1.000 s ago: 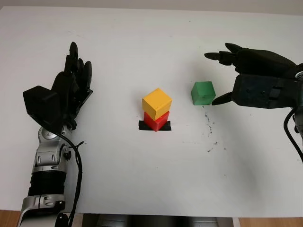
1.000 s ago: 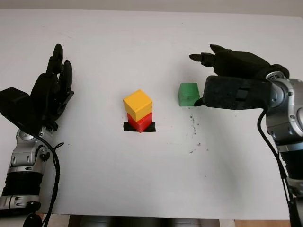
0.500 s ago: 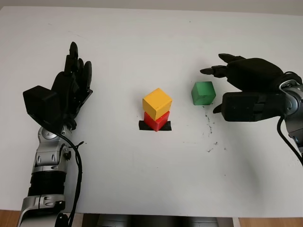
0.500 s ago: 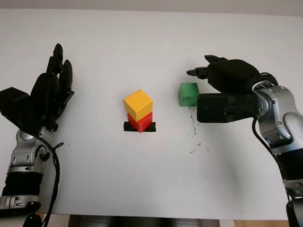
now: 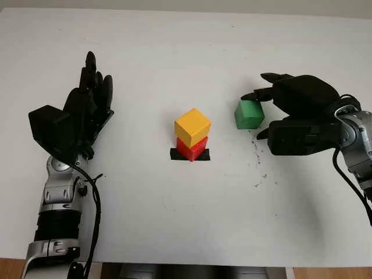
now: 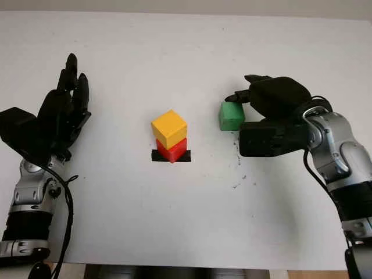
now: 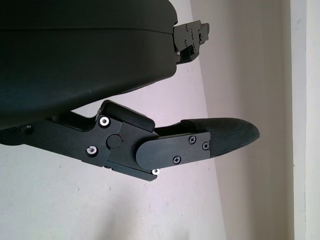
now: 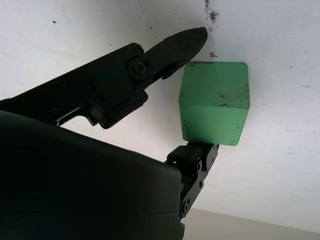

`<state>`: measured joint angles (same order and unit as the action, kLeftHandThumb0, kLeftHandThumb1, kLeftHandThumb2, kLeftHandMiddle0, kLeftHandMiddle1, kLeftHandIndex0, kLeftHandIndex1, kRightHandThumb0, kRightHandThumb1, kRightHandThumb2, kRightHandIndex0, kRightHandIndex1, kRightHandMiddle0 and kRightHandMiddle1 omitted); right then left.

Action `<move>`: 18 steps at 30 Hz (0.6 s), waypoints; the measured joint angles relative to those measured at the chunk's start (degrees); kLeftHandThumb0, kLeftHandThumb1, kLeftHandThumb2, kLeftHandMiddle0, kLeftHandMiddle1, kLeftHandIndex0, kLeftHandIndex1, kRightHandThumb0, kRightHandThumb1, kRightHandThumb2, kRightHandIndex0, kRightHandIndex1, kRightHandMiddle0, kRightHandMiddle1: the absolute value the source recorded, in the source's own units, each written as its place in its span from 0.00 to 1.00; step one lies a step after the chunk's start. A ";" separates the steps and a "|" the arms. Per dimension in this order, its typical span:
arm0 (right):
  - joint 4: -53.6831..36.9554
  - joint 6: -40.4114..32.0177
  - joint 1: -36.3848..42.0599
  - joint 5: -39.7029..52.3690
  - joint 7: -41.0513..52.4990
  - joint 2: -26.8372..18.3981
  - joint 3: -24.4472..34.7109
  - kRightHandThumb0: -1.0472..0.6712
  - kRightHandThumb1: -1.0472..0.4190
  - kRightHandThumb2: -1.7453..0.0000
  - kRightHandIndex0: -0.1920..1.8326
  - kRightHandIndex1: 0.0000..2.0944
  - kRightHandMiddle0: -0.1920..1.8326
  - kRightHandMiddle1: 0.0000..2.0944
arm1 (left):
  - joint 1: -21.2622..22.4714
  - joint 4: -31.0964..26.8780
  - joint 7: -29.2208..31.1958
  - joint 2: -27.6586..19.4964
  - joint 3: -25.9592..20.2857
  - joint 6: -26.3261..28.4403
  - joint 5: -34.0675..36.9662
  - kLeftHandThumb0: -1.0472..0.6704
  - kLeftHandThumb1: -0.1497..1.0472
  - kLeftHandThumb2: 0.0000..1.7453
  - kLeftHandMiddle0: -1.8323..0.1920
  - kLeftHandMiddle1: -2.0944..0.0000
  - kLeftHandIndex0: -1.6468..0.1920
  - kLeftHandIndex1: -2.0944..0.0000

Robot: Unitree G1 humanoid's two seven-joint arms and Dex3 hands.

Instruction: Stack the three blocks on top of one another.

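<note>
Yellow block [image 5: 192,127] sits on red block [image 5: 191,149]; green block [image 5: 249,114] remains unstacked. Right hand [image 5: 299,113] brackets it, fingers unclosed. Left hand [image 5: 78,116] open, far left.

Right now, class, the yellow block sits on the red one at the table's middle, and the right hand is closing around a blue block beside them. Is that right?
Not quite: the block at the right hand is green, not blue, as the right wrist view shows up close. The rest holds: the yellow block sits on the red one at the table's middle.
</note>
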<state>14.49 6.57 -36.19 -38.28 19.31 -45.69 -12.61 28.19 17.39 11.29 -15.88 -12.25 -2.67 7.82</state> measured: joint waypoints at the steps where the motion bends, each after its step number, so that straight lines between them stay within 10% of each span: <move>1: 0.19 0.02 0.00 0.12 -0.14 0.08 0.00 0.28 0.16 0.97 0.17 0.04 0.39 0.08 | 0.00 0.00 0.03 -0.01 0.00 0.00 0.00 0.15 1.00 0.33 1.00 1.00 1.00 1.00; 15: 1.03 0.65 0.00 1.64 -2.69 1.23 0.46 0.37 0.13 0.96 0.22 0.04 0.47 0.13 | -0.04 -0.18 0.09 -0.01 0.11 0.03 -0.02 0.15 1.00 0.33 1.00 1.00 1.00 1.00; 18: 1.90 2.25 0.00 1.64 -4.96 1.23 0.47 0.39 0.11 0.97 0.25 0.03 0.43 0.34 | -0.05 -0.45 0.08 -0.01 0.21 0.06 -0.10 0.15 1.00 0.33 1.00 1.00 1.00 1.00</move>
<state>16.39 8.82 -36.19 -36.64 14.35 -44.46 -12.14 28.14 16.94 11.36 -15.89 -12.03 -2.61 7.72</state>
